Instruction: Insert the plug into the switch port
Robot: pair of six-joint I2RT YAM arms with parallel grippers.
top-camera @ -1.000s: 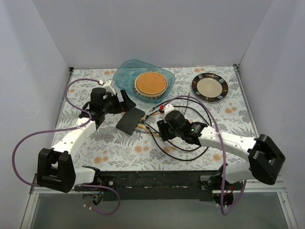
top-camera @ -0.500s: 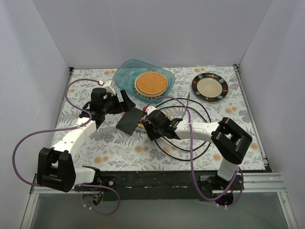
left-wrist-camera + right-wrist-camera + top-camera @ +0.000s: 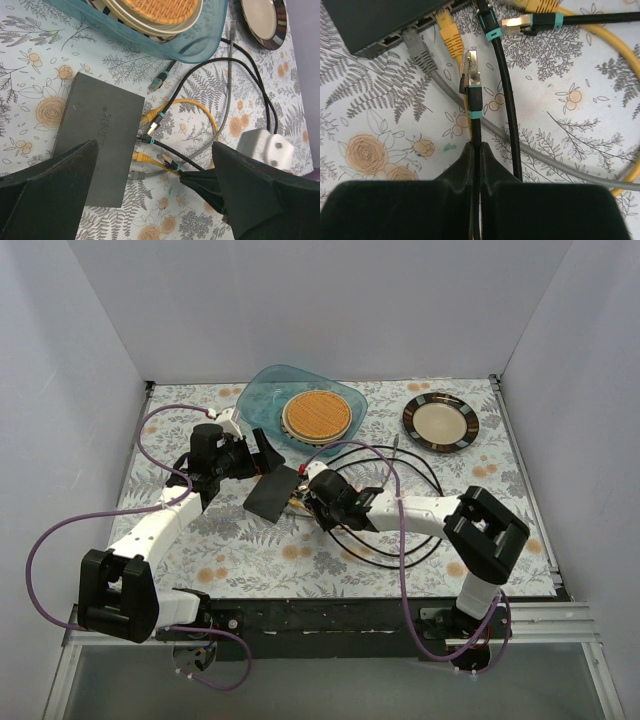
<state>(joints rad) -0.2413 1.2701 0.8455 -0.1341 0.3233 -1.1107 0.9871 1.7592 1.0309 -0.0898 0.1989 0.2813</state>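
Plug and switch lie close, near the middle of the table, a bit to the left. The plug is not in yet. Its metal tip points at the row of holes on the switch's long edge and sits just beside a yellow plug and a gray plug that are already in.

The right gripper is pinched tight on the black cable, a little way behind the plug, below the teal band. The left gripper is wide apart and hangs over the switch, touching nothing.

The plug looks small, light and hard, with a thin clip that could snap if squashed. The cable is bendy and a bit springy, so the plug can wobble at the end when held far back. A hold closer up, on the teal band or the plug's sides, would likely steer it better. The thin, smooth cable may slip through the fingers when pushed.

The switch looks flat and light. It will probably slide on the table when the plug pushes in. The left gripper could hold it by the sides with no holes, or press down on its top. Other cables lie around and could get in the way.
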